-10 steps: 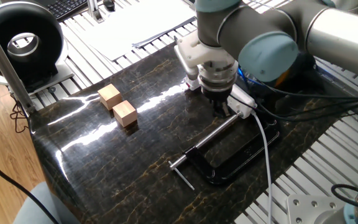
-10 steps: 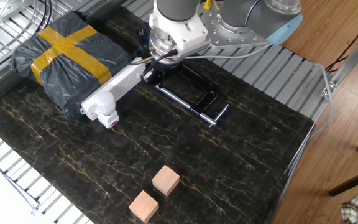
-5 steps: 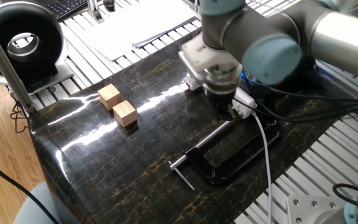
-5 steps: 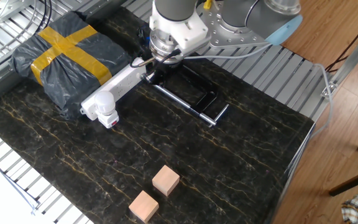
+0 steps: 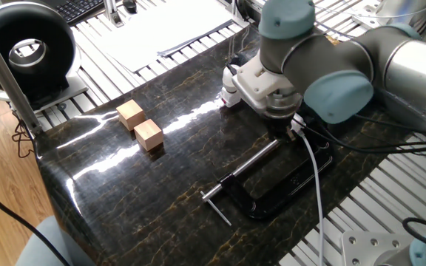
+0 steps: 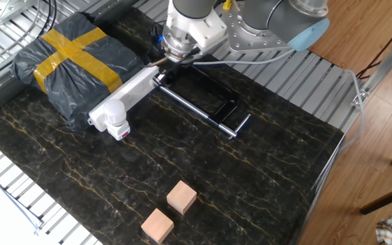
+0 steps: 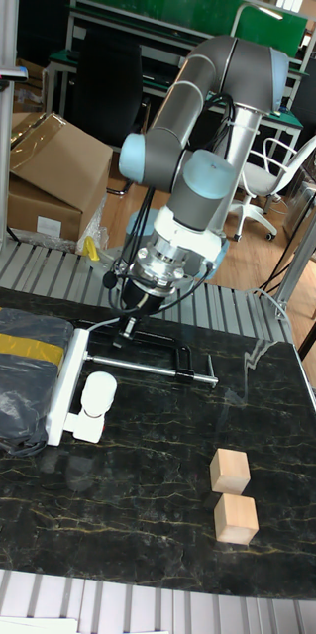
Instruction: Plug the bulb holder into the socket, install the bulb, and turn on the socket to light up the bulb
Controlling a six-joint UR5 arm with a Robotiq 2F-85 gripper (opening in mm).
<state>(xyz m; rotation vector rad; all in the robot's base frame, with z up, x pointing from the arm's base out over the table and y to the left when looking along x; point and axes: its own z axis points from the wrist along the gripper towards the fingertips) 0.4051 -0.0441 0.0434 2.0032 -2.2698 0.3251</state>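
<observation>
Hovering over the long white power strip [image 6: 129,90] (beside the black metal clamp [image 6: 209,102]), the tool [image 7: 127,324] hides its grip; two tan wooden cubes [image 6: 170,209] sit close together.

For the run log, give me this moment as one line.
bulb: installed, unlit | socket: holds bulb | gripper: over socket's cable end, state unclear

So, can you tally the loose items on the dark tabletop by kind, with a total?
Wooden cubes: 2
Power strip: 1
Bulb in its holder on the strip: 1
Black clamp: 1
Taped black bundle: 1
Total: 6
</observation>
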